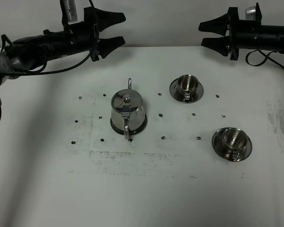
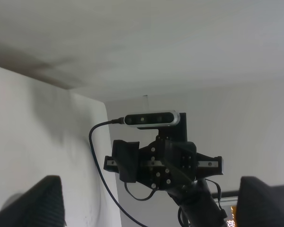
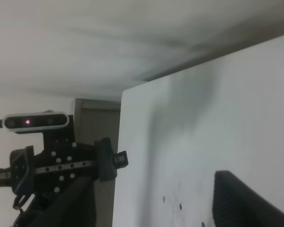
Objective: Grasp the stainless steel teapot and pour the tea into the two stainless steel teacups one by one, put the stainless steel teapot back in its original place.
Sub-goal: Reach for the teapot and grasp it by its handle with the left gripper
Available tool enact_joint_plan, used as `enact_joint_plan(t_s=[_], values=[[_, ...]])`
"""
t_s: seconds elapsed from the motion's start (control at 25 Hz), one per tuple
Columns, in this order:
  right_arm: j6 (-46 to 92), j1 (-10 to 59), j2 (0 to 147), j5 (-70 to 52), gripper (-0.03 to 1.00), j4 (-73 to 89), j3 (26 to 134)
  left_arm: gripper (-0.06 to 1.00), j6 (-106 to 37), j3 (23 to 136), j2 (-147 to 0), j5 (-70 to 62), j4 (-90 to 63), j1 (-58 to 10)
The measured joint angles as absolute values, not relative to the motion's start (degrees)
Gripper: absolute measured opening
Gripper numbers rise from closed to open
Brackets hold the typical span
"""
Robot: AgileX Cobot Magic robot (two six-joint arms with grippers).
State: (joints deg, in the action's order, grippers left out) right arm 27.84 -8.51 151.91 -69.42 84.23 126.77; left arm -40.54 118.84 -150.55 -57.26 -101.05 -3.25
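A white counter (image 1: 47,179), scuffed with black smudges and dot marks, meets a pale wall (image 1: 161,19) at its far edge. Left of centre, the lidded stainless steel teapot (image 1: 128,112) stands upright on the counter. The far teacup (image 1: 186,88) and near teacup (image 1: 232,143) sit on their own saucers to the right, and their contents cannot be told. The left claw (image 1: 120,30) and right claw (image 1: 202,33) hover by the far edge, each spread wide and empty. Bare counter lies between the vessels.

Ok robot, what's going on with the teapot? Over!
Left gripper open, empty. Right gripper open, empty. Teapot upright on the counter, untouched; teacups on their saucers. Nothing blocking the pot.
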Motion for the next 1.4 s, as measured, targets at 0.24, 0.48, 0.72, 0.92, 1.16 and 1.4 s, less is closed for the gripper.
enact_joint_plan(t_s=[0.24,0.48,0.72,0.92,1.16,1.4], values=[[27.7,-8.5,151.9,-69.4,0.52,84.2,126.8,0.71,-40.5,118.8,-150.5,-57.2,-101.0,-3.2],[27.7,-8.5,151.9,-69.4,0.52,84.2,126.8,0.71,-40.5,118.8,-150.5,-57.2,-101.0,-3.2],[27.8,-8.5,151.9,-69.4,0.52,84.2,126.8,0.71,-44.8,118.8,-150.5,-57.4,-100.9,-3.2],[31.4,-8.5,151.9,-69.4,0.52,84.2,126.8,0.71,-50.9,118.9,-150.5,-58.6,-97.1,-3.2],[33.1,-8.5,151.9,-69.5,0.52,77.2,130.1,0.71,-49.6,124.7,-150.5,-58.8,-82.4,-3.2],[27.1,-8.5,147.7,-69.5,0.52,56.2,138.6,0.71,-39.3,136.0,-148.7,-59.1,-65.7,-3.3]])
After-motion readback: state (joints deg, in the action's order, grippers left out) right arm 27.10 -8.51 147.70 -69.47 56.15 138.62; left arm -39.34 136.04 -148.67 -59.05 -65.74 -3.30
